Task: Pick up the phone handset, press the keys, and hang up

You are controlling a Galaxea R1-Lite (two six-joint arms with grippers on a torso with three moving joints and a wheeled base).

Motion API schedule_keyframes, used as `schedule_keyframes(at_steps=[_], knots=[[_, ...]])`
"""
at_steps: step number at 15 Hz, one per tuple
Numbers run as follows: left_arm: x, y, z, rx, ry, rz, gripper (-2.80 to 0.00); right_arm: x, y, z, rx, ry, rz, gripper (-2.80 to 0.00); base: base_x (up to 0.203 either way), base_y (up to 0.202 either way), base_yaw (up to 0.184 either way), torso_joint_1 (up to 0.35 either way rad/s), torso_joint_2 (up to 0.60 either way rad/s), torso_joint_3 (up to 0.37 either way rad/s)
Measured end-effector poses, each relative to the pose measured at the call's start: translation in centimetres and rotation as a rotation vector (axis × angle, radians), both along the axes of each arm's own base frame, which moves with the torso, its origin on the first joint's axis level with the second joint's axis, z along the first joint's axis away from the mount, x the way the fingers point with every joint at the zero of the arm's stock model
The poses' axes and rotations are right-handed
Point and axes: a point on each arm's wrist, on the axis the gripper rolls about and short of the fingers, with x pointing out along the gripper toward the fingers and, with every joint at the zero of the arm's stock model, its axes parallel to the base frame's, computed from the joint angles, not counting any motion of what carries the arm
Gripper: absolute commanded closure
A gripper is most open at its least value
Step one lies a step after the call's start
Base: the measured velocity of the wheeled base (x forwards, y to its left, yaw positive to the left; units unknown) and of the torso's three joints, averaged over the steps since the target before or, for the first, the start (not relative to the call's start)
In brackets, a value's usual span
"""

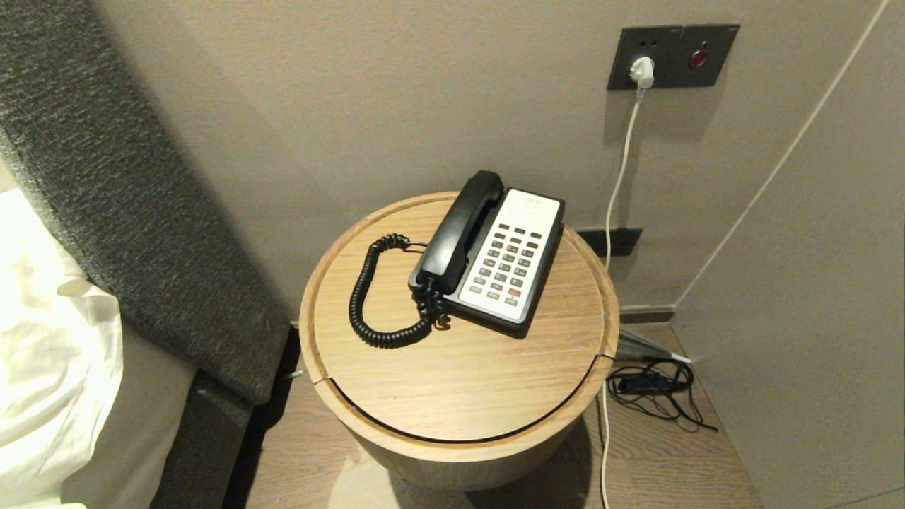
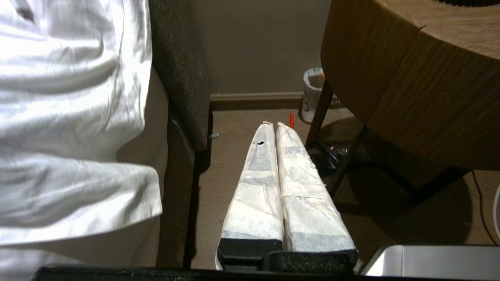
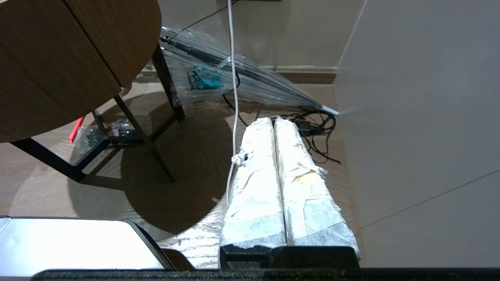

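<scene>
A black and white desk phone [image 1: 510,258] sits on a round wooden side table [image 1: 459,382]. Its black handset [image 1: 458,233] rests on the cradle along the phone's left side, with the coiled cord [image 1: 382,304] looping to its left. The grey keys [image 1: 505,265] face up on the white panel. Neither arm shows in the head view. My left gripper [image 2: 273,125] is shut and empty, low beside the table, above the floor. My right gripper [image 3: 273,120] is shut and empty, low on the table's other side.
A bed with white linen [image 1: 49,353] and a dark padded headboard [image 1: 134,198] stands left of the table. A white cable [image 1: 622,170] runs from the wall socket [image 1: 672,56] to the floor. Black cables [image 1: 654,389] and a clear folded umbrella [image 3: 242,78] lie at right.
</scene>
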Motion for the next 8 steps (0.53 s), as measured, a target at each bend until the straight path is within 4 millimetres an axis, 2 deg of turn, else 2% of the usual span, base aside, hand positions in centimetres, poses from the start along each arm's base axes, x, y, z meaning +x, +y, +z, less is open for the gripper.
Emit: schedule_keyframes(at_steps=[8], knots=[[-0.03, 0.01, 0.04, -0.023, 0.002, 0.004, 0.0, 0.0, 0.0, 0.01, 0.019, -0.002, -0.003, 0.0, 0.0, 0.0, 0.0, 0.0, 0.0, 0.0]])
